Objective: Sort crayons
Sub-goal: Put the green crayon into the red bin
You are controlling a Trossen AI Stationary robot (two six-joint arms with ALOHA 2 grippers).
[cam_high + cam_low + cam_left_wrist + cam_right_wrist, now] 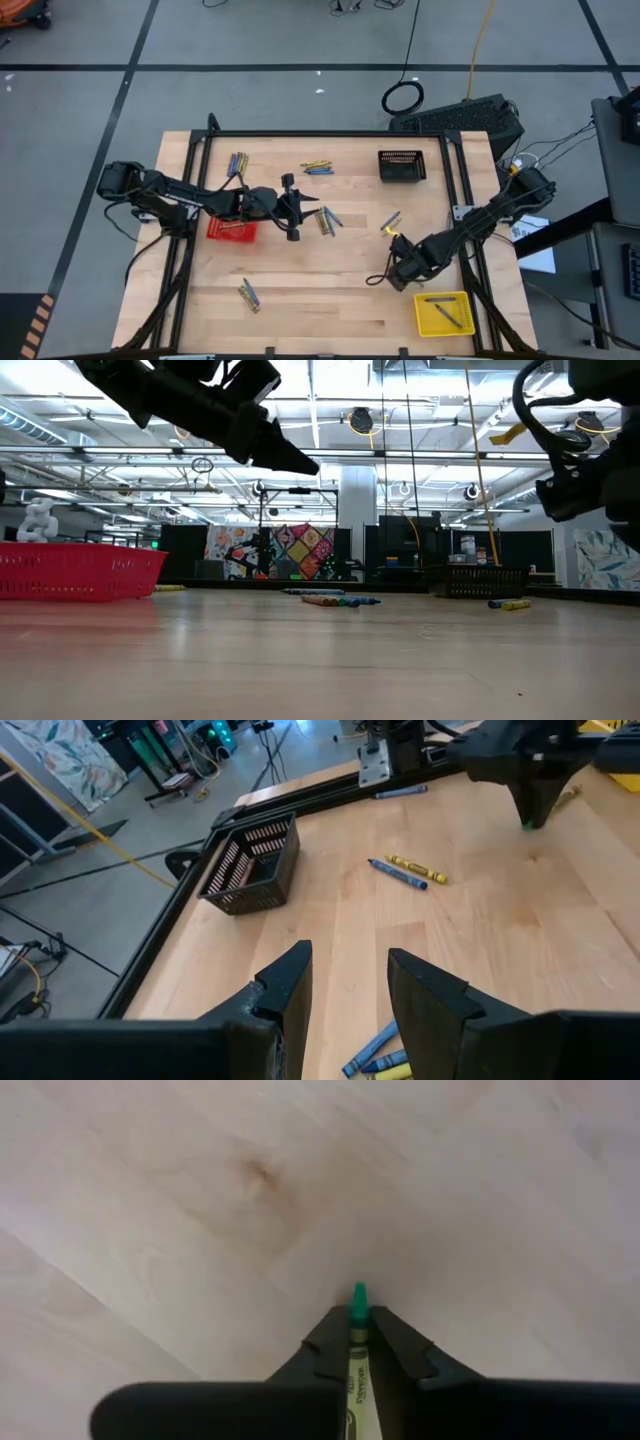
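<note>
Yellow basket [421,315] holding two crayons [441,309], black basket [402,166], red basket [231,230]

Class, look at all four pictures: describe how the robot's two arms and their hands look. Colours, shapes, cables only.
Both arms are black and jointed, built of slim tube-like links with bulkier joints. The left hand ends in two broad, matte black fingers with angular, wedge-shaped tips. The right hand has the same dark fingers, tapering to a narrow point. Black cable runs along the right arm.

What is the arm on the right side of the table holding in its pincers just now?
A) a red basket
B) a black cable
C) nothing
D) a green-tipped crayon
D: in its own wrist view the right gripper is shut on a green-tipped crayon above the bare wooden table.
</note>
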